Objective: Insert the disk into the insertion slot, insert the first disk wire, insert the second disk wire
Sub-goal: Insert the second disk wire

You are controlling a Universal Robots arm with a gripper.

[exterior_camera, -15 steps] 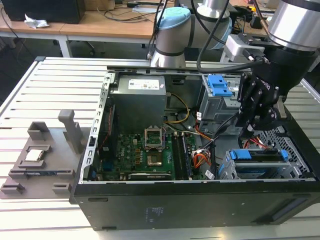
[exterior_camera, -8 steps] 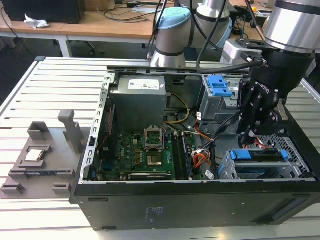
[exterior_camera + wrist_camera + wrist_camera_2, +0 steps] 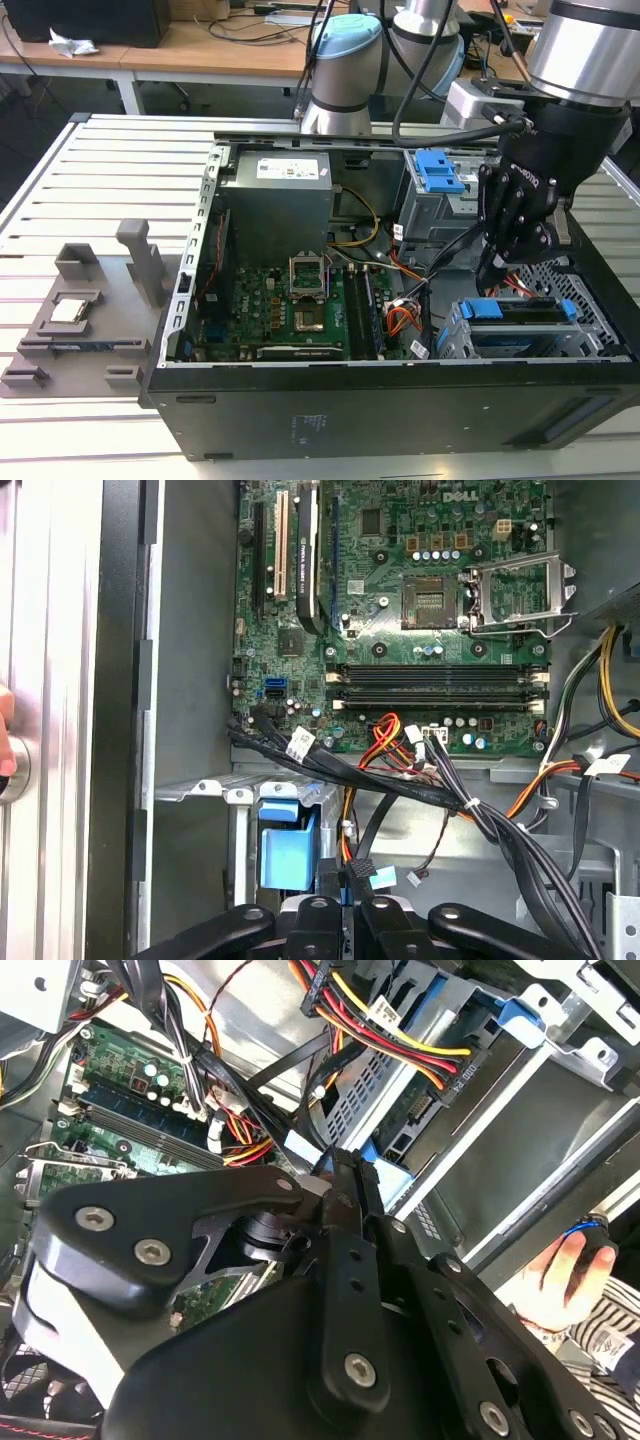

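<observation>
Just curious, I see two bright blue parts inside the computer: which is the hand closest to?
The blue-framed disk in the low grey cage; the hand hangs right by it. The blue latch sits farther off, on the taller bay.

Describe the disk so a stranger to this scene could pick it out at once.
In the open black computer case, look to the near corner at the exterior view's right. The disk stands on edge there in a low perforated grey cage. A bright blue frame rims it, unlike the taller grey bay behind, topped by a blue latch.

Blue-framed disk [image 3: 520,311] inside grey insertion slot [image 3: 510,346]
</observation>
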